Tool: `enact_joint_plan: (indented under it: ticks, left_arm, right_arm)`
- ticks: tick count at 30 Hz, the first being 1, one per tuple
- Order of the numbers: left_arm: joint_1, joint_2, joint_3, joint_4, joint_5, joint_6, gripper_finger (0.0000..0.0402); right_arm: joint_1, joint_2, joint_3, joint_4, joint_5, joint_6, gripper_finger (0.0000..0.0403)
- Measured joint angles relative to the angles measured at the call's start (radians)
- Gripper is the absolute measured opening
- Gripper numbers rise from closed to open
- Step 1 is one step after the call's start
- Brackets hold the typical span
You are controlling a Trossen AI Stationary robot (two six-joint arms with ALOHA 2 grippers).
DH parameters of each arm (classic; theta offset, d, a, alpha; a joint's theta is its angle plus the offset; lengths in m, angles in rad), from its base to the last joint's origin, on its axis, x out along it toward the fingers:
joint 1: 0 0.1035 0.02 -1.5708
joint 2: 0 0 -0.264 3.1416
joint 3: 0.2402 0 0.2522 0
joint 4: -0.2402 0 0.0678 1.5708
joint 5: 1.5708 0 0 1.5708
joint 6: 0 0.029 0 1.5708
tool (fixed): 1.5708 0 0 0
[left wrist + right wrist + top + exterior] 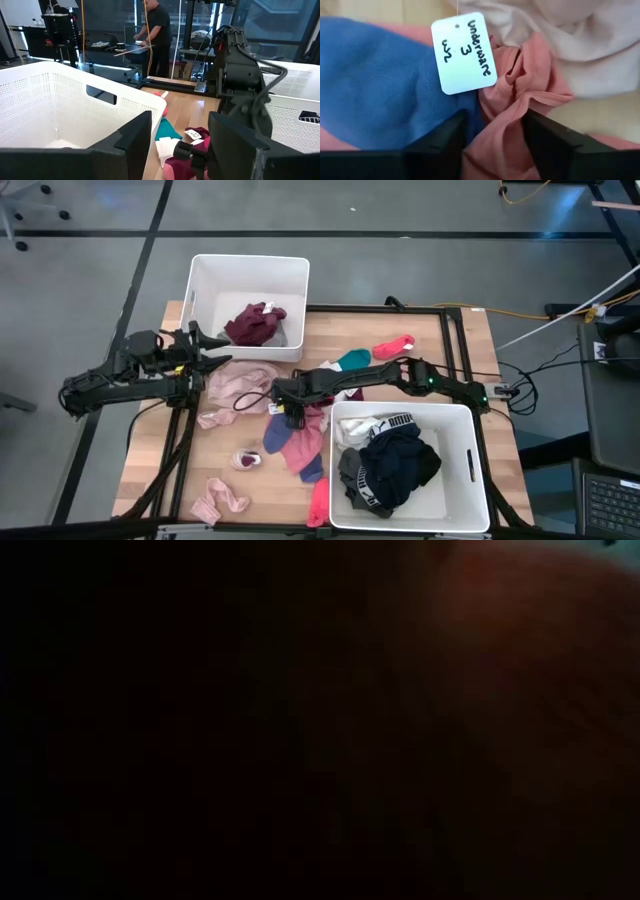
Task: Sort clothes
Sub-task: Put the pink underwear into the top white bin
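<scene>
Right wrist view | pink garment (512,107) bunched between right gripper (492,145) fingers

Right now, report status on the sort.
Right tool down in the centre pile, fingers either side of a pink garment, tagged. Left tool open by the far bin, empty. Low view blocked.

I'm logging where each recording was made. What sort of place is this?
Probably a robotics lab or workshop, not a home: the wooden table stands on a bare grey floor with cables trailing, and a person works at a cluttered bench behind it.
</scene>
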Motion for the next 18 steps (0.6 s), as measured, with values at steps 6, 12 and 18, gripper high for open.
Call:
enact_joint_plan:
  ticks: [6, 12, 18]
  left_arm:
    - [0.000, 0.000, 0.000, 0.000, 0.000, 0.000, 0.0186]
    - [0.000, 0.000, 0.000, -0.001, 0.000, 0.000, 0.0186]
    - [0.000, 0.000, 0.000, -0.001, 0.000, 0.000, 0.0186]
  right_arm:
    - [0.000, -0.027, 0.001, 0.002, 0.000, -0.010, 0.0066]
    - [0.005, -0.028, 0.000, 0.003, 0.003, -0.027, 0.0016]
    - [0.036, -0.028, 0.110, -0.075, 0.063, -0.069, 0.0006]
